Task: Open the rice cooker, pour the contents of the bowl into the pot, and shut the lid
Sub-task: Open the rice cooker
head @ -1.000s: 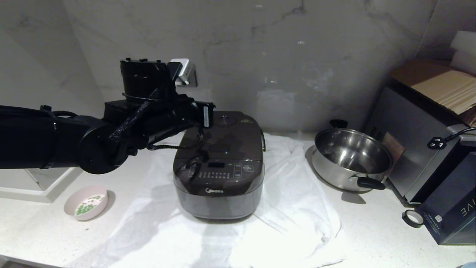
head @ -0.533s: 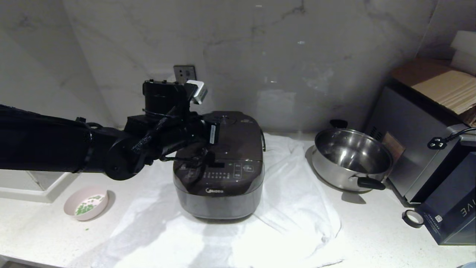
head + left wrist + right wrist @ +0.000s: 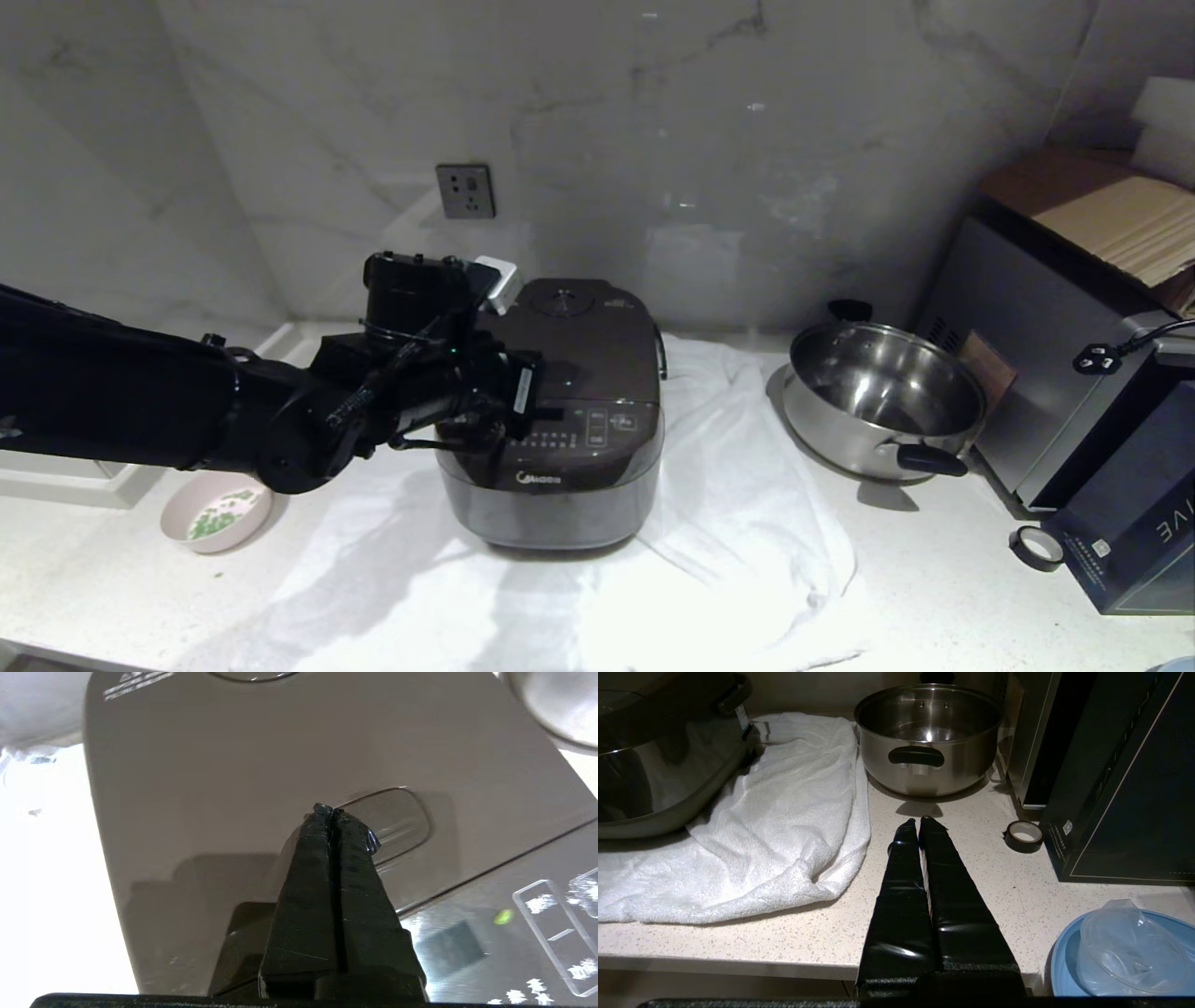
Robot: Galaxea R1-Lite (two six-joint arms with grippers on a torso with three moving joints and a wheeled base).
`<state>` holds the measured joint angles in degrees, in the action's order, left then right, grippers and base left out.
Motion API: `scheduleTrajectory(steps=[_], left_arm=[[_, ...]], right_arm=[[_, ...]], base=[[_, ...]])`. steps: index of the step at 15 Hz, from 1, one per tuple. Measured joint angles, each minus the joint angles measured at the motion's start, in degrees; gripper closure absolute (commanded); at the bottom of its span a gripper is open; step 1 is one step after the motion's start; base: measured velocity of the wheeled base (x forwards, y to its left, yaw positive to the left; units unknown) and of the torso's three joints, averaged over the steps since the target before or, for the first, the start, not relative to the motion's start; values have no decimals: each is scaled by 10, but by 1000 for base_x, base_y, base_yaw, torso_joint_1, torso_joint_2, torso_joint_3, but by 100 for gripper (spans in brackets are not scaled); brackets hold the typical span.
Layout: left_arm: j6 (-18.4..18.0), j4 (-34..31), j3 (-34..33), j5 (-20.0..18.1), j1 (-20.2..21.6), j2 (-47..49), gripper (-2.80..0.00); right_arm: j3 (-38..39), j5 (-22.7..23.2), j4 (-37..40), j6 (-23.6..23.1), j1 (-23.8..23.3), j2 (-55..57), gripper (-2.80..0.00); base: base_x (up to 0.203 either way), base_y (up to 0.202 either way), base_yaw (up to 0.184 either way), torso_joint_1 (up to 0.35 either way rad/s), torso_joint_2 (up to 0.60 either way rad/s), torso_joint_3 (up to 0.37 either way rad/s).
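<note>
The dark brown rice cooker (image 3: 551, 467) stands on a white towel with its lid (image 3: 597, 341) closed, so the pot is hidden. My left gripper (image 3: 329, 810) is shut with nothing in it. Its tips sit low over the lid, at the end of the oblong button (image 3: 402, 819); I cannot tell whether they touch it. The pink bowl (image 3: 177, 523) rests on the counter left of the cooker, with the green contents (image 3: 219, 515) inside. My right gripper (image 3: 915, 820) is shut and empty, above the counter's front edge, right of the towel.
A steel pan (image 3: 882, 397) with black handles stands right of the cooker. Beyond it are a silver appliance (image 3: 1046, 373), a dark box (image 3: 1139, 532) and a tape roll (image 3: 1036, 548). The towel (image 3: 747, 523) spreads around the cooker. A blue basin (image 3: 1069, 961) sits on the counter, at its front right edge.
My left arm has come down over the cooker's lid, bringing the shut gripper down to the oblong button. The right arm has kept still.
</note>
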<state>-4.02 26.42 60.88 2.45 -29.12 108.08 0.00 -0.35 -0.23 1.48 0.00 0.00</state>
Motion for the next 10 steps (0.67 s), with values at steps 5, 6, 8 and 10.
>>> scheduleTrajectory(steps=[5, 6, 8, 10], left_arm=[[-1, 1, -2, 0, -7, 5, 0], [-1, 3, -1, 0, -10, 10, 0], [-2, 3, 2, 1, -15, 16, 0], [-2, 4, 3, 1, -17, 19, 0]], right_arm=[[0, 0, 0, 0, 0, 0, 0], [0, 0, 0, 0, 0, 0, 0], [0, 0, 0, 0, 0, 0, 0], [0, 0, 0, 0, 0, 0, 0]], base=[[0, 0, 0, 0, 0, 0], [0, 0, 0, 0, 0, 0], [0, 0, 0, 0, 0, 0], [0, 0, 0, 0, 0, 0]])
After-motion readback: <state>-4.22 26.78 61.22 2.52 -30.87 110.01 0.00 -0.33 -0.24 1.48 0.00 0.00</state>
